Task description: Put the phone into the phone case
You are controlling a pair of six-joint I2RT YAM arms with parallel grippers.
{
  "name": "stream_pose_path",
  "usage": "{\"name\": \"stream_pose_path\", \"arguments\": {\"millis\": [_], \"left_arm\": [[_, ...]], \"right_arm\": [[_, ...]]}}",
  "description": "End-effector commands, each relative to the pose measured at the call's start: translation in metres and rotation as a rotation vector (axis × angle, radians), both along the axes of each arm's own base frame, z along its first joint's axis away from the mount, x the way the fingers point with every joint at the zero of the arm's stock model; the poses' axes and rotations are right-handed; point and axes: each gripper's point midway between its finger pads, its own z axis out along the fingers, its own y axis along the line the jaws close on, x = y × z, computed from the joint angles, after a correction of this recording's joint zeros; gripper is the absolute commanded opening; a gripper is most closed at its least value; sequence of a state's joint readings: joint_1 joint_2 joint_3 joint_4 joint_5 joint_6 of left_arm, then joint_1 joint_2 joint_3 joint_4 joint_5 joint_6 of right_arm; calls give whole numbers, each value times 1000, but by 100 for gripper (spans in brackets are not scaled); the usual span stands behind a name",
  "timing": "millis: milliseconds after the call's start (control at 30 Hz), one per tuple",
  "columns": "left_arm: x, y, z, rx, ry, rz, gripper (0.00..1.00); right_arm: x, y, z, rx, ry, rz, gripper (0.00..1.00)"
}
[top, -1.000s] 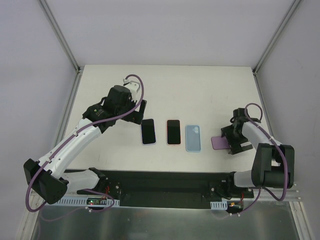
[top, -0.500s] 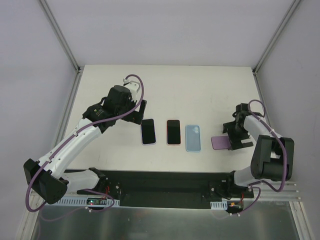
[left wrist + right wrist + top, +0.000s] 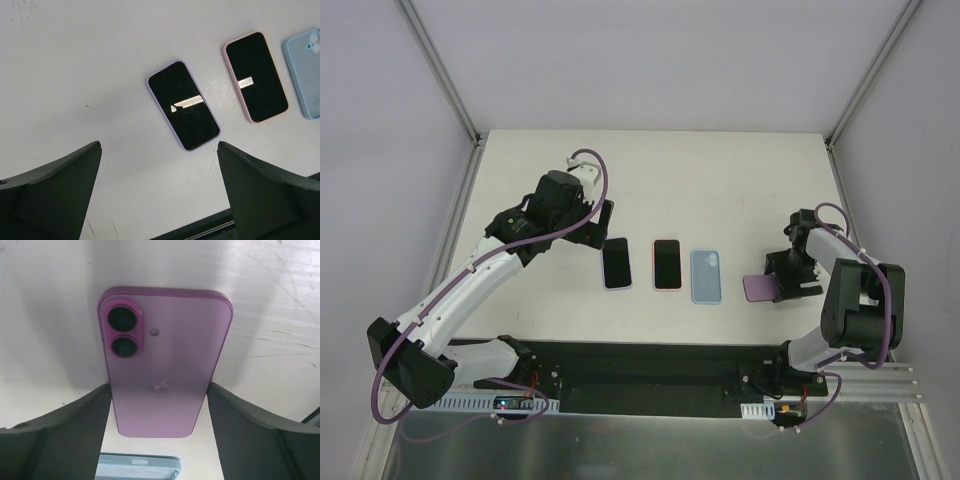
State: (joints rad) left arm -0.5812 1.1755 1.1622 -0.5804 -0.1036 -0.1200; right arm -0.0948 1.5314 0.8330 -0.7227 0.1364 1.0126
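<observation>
1. The right claw [image 3: 159,387] straddles the magenta phone [image 3: 165,365]. One finger [image 3: 55,440] sits along one long edge and the other finger is at the opposite edge. Both look right against the phone's sides, but I cannot tell whether they are pressing on it.
2. The magenta phone lies flat on the white surface [image 3: 280,300], back up. Its two camera lenses are at the end away from the light blue case.
3. Seen from the top camera, this phone [image 3: 756,287] is at the right side of the surface, partly under the right claw [image 3: 786,282].
4. The light blue phone case [image 3: 707,276] lies near the phone, on its left and apart from it. The right wrist camera shows one end of it [image 3: 137,467] just past the phone's lower end.
5. The left claw [image 3: 160,200] is spread wide and holds nothing. It hangs over the surface at the left.
6. Beyond its fingers lies a lavender-rimmed phone [image 3: 183,105], screen up.
7. Next to that is a pink-rimmed phone [image 3: 255,76], also screen up, between the lavender-rimmed phone and the case.
8. These three lie in a row along the middle of the surface, none touching another.
</observation>
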Motion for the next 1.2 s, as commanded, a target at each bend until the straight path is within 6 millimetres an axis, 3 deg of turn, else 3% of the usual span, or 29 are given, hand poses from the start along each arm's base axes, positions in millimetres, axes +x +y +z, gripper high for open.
{"name": "stream_pose_path", "arguments": {"millis": [0, 200, 233, 367, 500, 633, 767, 900, 1000, 1167], "left_arm": [[-2, -3, 8, -35, -17, -6, 99], [0, 1, 5, -23, -15, 22, 99], [3, 6, 4, -9, -24, 53, 99], [4, 8, 5, -15, -27, 79, 99], [4, 5, 0, -32, 2, 99, 99], [3, 0, 11, -108, -6, 131, 99], [-2, -26, 24, -209, 30, 43, 97], [-15, -70, 34, -361, 169, -99, 84], [-13, -101, 31, -438, 276, -181, 80], [0, -131, 26, -495, 356, -221, 75]], "right_arm": [[-11, 1, -15, 13, 68, -25, 73], [-7, 4, -19, 33, 28, 81, 53], [6, 4, -17, 36, -29, 124, 53], [17, 9, -10, 56, -104, 375, 51], [26, 31, -1, 156, -237, 674, 45], [27, 48, 4, 232, -315, 816, 45], [30, 61, 15, 255, -422, 912, 42], [38, 72, 37, 215, -533, 1031, 39], [42, 88, 53, 239, -641, 1121, 38], [42, 102, 69, 244, -747, 1205, 36]]}}
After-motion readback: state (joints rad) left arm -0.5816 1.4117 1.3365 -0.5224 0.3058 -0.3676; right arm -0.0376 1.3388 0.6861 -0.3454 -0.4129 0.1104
